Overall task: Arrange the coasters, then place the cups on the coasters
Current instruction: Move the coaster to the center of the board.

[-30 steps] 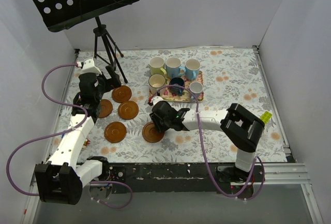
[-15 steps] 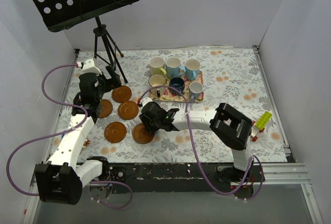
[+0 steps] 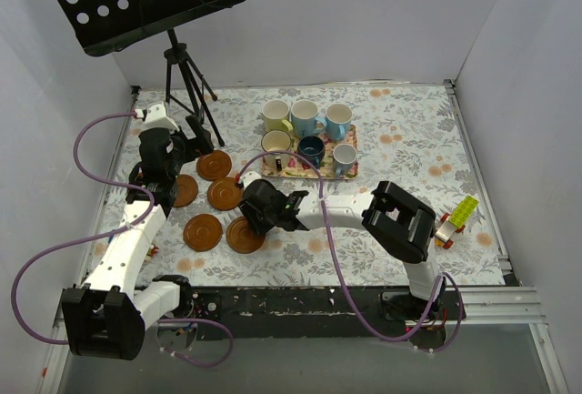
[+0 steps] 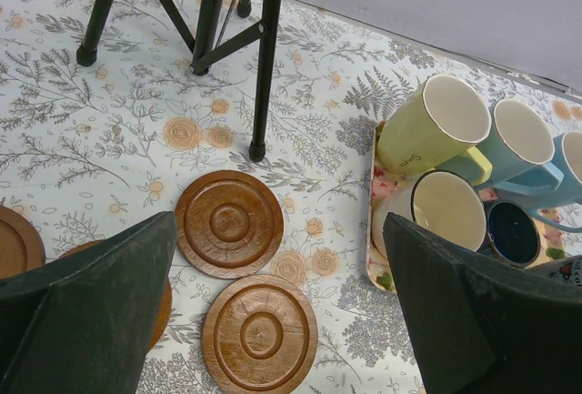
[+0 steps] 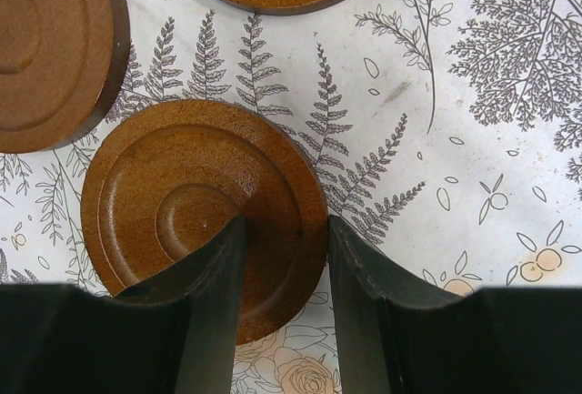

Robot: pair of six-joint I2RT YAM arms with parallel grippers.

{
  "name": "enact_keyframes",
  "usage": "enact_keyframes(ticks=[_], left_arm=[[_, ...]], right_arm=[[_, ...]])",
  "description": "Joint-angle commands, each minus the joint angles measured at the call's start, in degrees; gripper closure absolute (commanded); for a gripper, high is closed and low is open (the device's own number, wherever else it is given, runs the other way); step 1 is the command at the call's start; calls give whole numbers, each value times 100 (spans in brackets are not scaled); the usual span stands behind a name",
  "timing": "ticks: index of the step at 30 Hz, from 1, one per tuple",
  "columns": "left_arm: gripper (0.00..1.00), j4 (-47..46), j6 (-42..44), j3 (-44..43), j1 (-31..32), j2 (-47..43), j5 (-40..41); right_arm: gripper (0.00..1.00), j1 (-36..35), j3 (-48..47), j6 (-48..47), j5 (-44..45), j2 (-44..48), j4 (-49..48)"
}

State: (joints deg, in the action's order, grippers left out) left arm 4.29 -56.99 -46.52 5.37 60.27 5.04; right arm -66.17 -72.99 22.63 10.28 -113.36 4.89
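Note:
Five coasters show in the top view: (image 3: 215, 165), (image 3: 185, 190), (image 3: 225, 194), (image 3: 203, 231) and one at the front (image 3: 244, 235). My right gripper (image 3: 256, 215) is shut on that front coaster (image 5: 182, 221). One finger (image 5: 214, 276) sits at its centre hollow and the other finger (image 5: 364, 276) against its outer rim. The disc lies flat on the cloth. Several cups (image 3: 305, 118) stand on the floral tray (image 3: 350, 174). My left gripper (image 4: 277, 221) hangs open above two coasters (image 4: 228, 223) (image 4: 261, 334), left of the yellow-green cup (image 4: 436, 126).
A black music stand's tripod (image 3: 186, 85) stands at the back left, its feet (image 4: 257, 151) close to the coasters. A yellow-green toy brick and a small toy (image 3: 455, 217) lie at the right. White walls close in the table's left, back and right sides.
My right gripper has slid left with the coaster, from in front of the tray to beside the front-left coaster. The left arm has not moved.

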Motion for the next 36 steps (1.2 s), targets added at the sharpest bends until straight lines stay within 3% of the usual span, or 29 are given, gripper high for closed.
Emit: enact_keyframes(ticks=[1, 36], left_arm=[[2, -34, 4, 20, 0, -156, -64], [2, -34, 4, 20, 0, -226, -38]], right_arm=[[71, -106, -119, 119, -185, -230, 48], [71, -115, -347, 83, 228, -380, 153]])
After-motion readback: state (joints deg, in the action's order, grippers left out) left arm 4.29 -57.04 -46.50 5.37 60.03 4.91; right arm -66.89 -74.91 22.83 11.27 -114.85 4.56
